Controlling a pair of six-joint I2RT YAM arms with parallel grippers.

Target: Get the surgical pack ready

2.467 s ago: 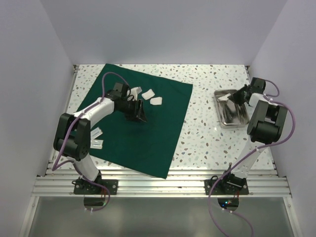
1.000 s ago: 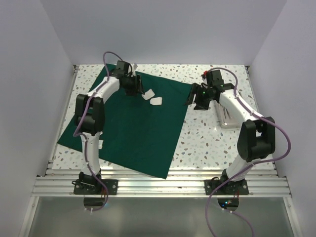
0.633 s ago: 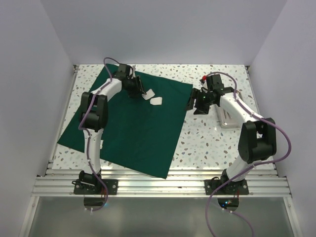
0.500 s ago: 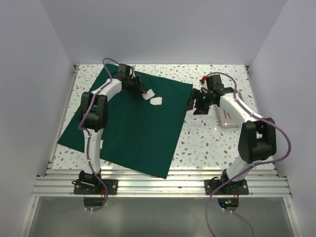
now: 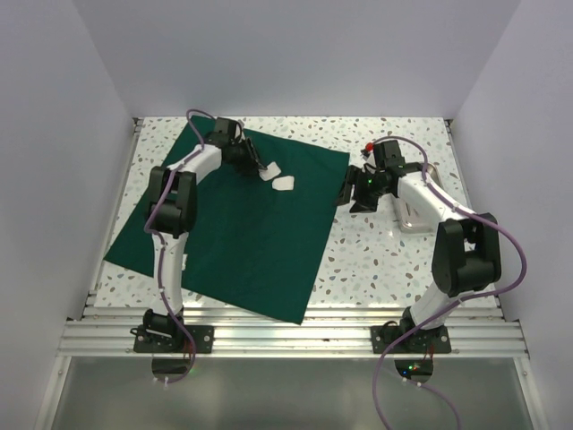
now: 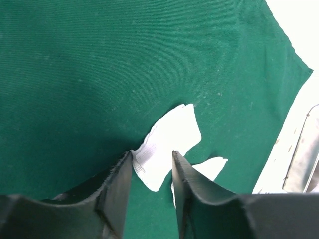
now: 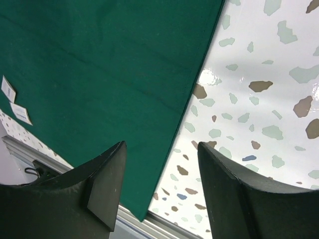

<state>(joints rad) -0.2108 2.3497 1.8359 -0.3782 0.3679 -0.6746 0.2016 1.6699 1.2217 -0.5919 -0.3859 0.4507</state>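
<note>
The dark green cloth (image 5: 242,224) lies spread flat on the speckled table. Two white gauze pads (image 5: 269,172) (image 5: 284,183) rest on its far part. My left gripper (image 5: 253,163) reaches down to the nearer pad. In the left wrist view its jaws (image 6: 152,154) stand narrowly apart, straddling the near end of that gauze pad (image 6: 169,142), with the second pad (image 6: 209,167) partly behind the right jaw. My right gripper (image 5: 351,191) hovers open over the cloth's right edge (image 7: 192,99), with nothing between its fingers (image 7: 162,147). The steel tray (image 5: 409,218) sits mostly hidden behind the right arm. Parts of instruments show in it.
Two small white packets (image 7: 20,112) lie by the cloth's left edge. The aluminium rail (image 5: 286,336) runs along the near side. White walls enclose the table on the left, back and right. The tray's rim (image 6: 304,149) shows at the right of the left wrist view.
Left gripper left the cloth's middle for the far gauze pads, and its jaws narrowed around one. Right gripper left the tray and moved left to the cloth's right edge.
</note>
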